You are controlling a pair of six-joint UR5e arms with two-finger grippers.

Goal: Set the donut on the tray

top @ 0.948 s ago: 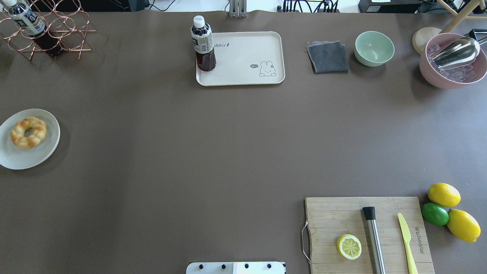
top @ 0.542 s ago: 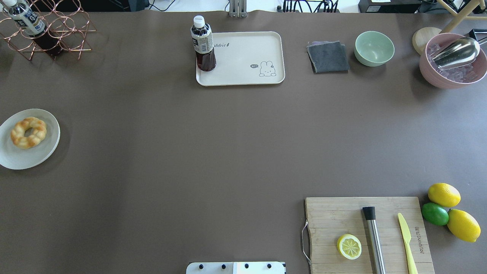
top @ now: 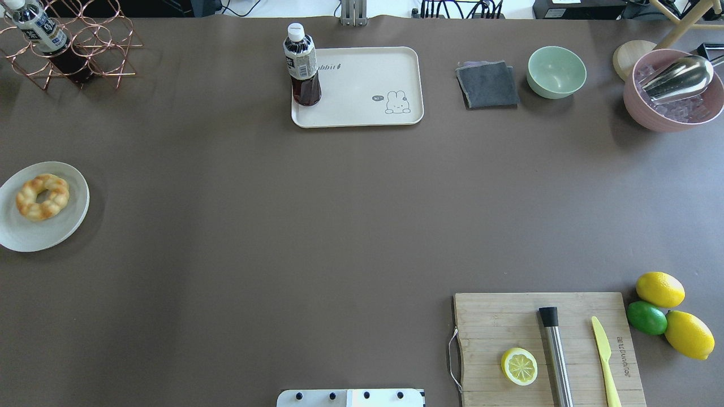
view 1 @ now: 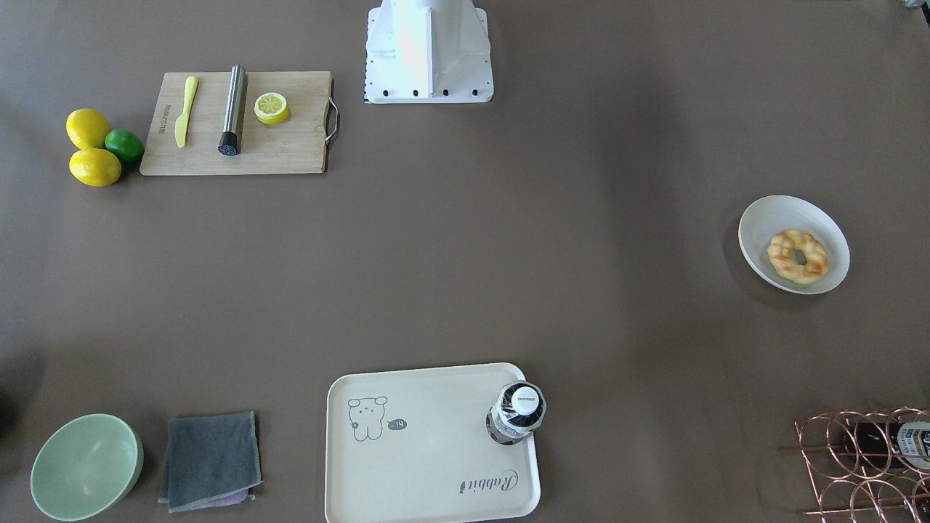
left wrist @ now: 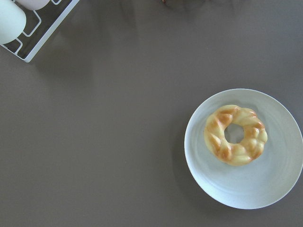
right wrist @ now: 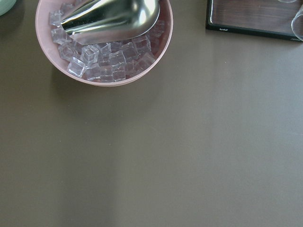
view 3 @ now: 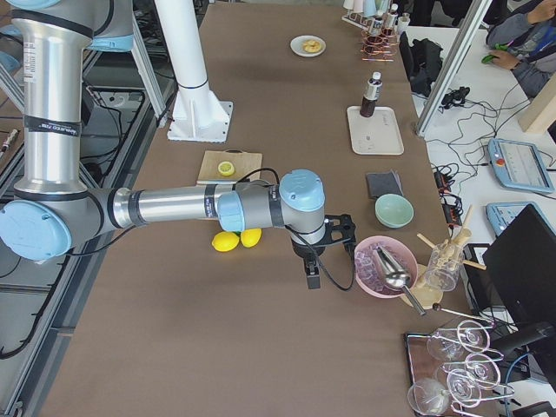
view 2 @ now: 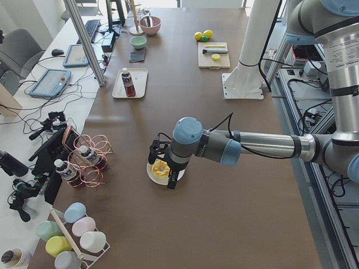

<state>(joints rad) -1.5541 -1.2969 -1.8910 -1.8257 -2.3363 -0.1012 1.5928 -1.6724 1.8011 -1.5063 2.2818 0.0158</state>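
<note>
The golden-brown twisted donut (top: 42, 196) lies in a round white shallow bowl (top: 68, 220) at the table's left edge; it also shows in the front view (view 1: 798, 256) and the left wrist view (left wrist: 235, 135). The cream rabbit tray (top: 367, 85) sits at the far middle with a dark drink bottle (top: 301, 65) standing on its left corner. My left gripper (view 2: 164, 167) shows only in the exterior left view, hanging over the donut (view 2: 159, 170); it is open. My right gripper (view 3: 317, 261) shows only in the exterior right view, beside the pink ice bowl (view 3: 382, 265); it is open.
A copper wire rack with a bottle (top: 68, 45) stands far left. A grey cloth (top: 487, 85), a green bowl (top: 556, 71) and the pink ice bowl with a scoop (top: 673, 90) are far right. A cutting board (top: 498, 328) with a lemon half, muddler and knife is near right, with lemons and a lime (top: 667, 314) beside it.
</note>
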